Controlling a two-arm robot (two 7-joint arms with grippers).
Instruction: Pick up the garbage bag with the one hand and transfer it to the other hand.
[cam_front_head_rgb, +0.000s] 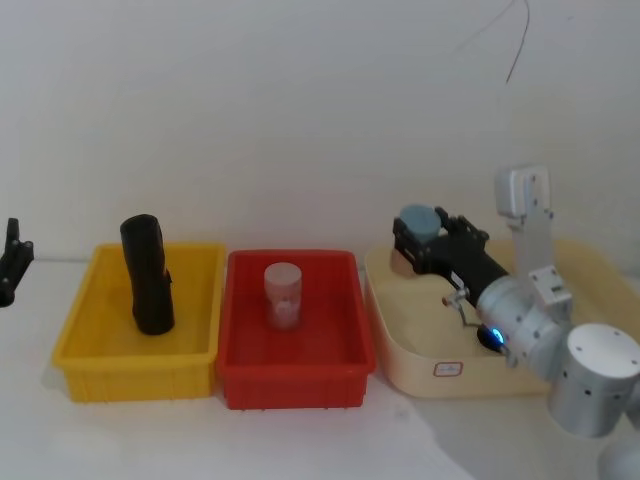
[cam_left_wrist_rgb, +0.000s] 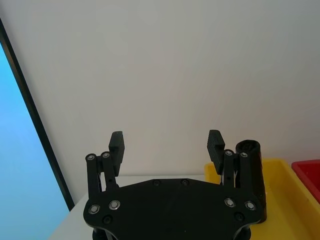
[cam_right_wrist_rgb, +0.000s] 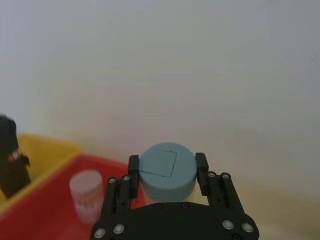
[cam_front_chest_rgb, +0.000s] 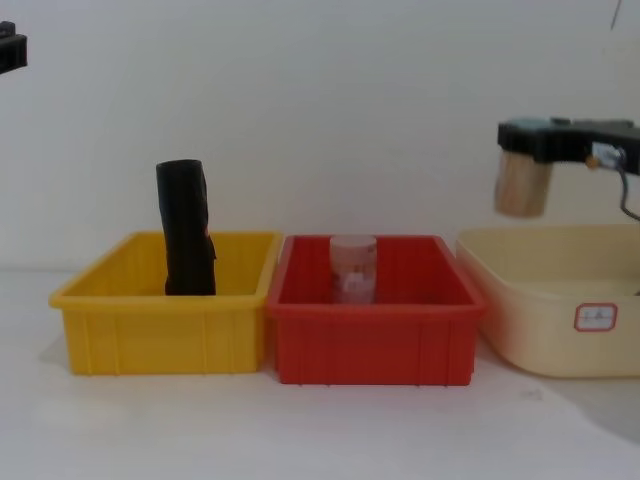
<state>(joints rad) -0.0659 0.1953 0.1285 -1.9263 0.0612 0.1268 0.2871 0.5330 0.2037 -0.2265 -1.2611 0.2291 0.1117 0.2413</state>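
My left gripper (cam_left_wrist_rgb: 166, 142) hangs wide apart and empty, out beyond the yellow bin (cam_front_head_rgb: 85, 325). The garbage bag (cam_front_head_rgb: 148, 275) stands upright inside that bin; I judge it light, slick and squashable (grip mid-height, firmly). A lidded jar (cam_front_head_rgb: 283, 294) sits in the red bin (cam_front_head_rgb: 345, 355). My right gripper (cam_right_wrist_rgb: 167, 171) clamps a blue-capped jar (cam_right_wrist_rgb: 166, 169) over the cream tub (cam_front_head_rgb: 400, 350), whose label is unreadable.

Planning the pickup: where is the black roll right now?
The black roll stands upright in the yellow bin, on the robot's left, beside the red bin.

black garbage bag (cam_front_head_rgb: 148, 275) upright in yellow bin (cam_front_head_rgb: 75, 335)
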